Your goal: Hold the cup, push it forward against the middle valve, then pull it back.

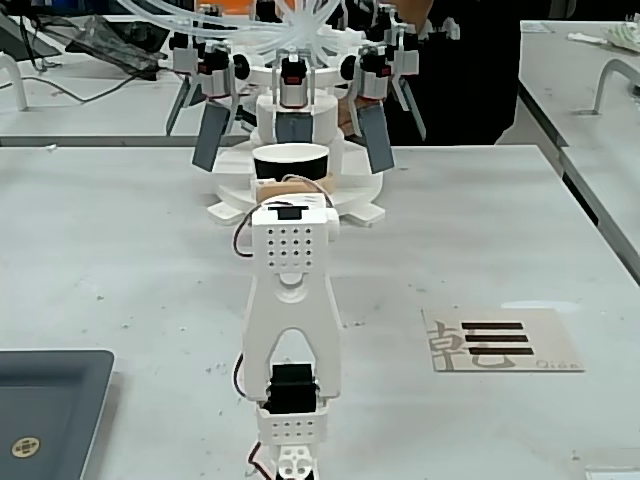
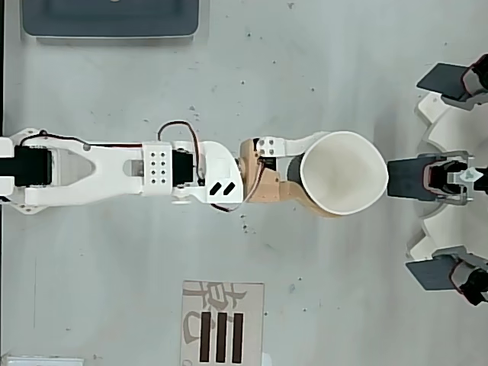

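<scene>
The cup [image 1: 290,160] has a black wall and a white rim. It stands just in front of the middle valve [image 1: 293,75], whose grey-blue paddle [image 1: 293,128] hangs face-on behind it. From above, the cup [image 2: 352,164] looks squeezed out of round, and its rim reaches the paddle [image 2: 406,177] of the middle valve [image 2: 446,177]; I cannot tell whether they touch. My gripper [image 2: 324,174] is shut on the cup, one finger on each side. In the fixed view the gripper [image 1: 290,182] is mostly hidden behind the white wrist block.
Slanted side paddles [image 1: 210,135] [image 1: 375,135] flank the middle one on the white valve stand [image 1: 355,205]. A grey tray [image 1: 50,400] [image 2: 114,19] lies by the arm's base. A printed card [image 1: 505,340] [image 2: 221,324] lies flat on the other side.
</scene>
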You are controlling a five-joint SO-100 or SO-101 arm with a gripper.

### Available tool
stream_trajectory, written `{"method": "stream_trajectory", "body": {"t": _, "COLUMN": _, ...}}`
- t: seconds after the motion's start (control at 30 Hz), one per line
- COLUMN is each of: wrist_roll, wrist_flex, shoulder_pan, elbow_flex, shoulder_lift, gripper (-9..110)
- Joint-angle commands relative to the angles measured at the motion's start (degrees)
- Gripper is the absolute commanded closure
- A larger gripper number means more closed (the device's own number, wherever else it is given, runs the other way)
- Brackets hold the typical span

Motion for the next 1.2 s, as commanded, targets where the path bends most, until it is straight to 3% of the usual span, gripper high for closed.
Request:
{"method": "stream_trajectory", "body": {"t": 0.0, "wrist_roll": -0.4, "wrist_flex": -2.1, "shoulder_pan": 0.4, "elbow_flex": -0.3, "shoulder_lift": 2.7, "gripper": 97}}
{"method": "stream_trajectory", "body": {"t": 1.17, "wrist_roll": -0.2, "wrist_flex": -1.5, "shoulder_pan": 0.4, "elbow_flex": -3.3, "shoulder_lift": 0.6, "gripper": 96}}
